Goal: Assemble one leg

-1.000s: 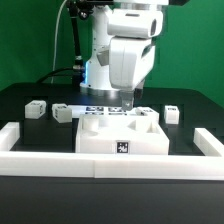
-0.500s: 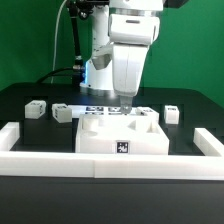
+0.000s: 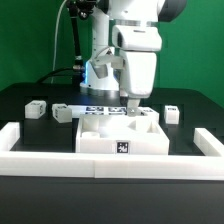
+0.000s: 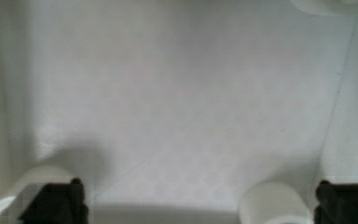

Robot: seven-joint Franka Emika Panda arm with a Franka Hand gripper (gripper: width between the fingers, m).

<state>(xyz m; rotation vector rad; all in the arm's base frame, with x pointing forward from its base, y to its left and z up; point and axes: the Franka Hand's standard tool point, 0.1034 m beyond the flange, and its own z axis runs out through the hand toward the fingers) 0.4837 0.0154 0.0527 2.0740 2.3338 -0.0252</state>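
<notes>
The big white square panel (image 3: pixel 120 137) lies in the middle of the black table, with a tag on its front edge. My gripper (image 3: pixel 130 103) hangs low over the panel's back edge. In the wrist view the panel's white surface (image 4: pixel 176 90) fills the picture, and my gripper (image 4: pixel 197 205) is open with the black fingertips (image 4: pixel 51 200) far apart and nothing between them. Small white legs with tags lie on the table: two at the exterior view's left (image 3: pixel 37 109) (image 3: pixel 63 113) and two at its right (image 3: pixel 171 114). None is held.
The marker board (image 3: pixel 100 110) lies just behind the panel. A long white bar (image 3: pixel 110 163) runs along the front, with raised ends at the left (image 3: pixel 10 132) and right (image 3: pixel 212 140). The robot base stands at the back.
The wrist has moved down a little and turned, while the gripper stays low over the panel's back edge. The parts on the table have not moved.
</notes>
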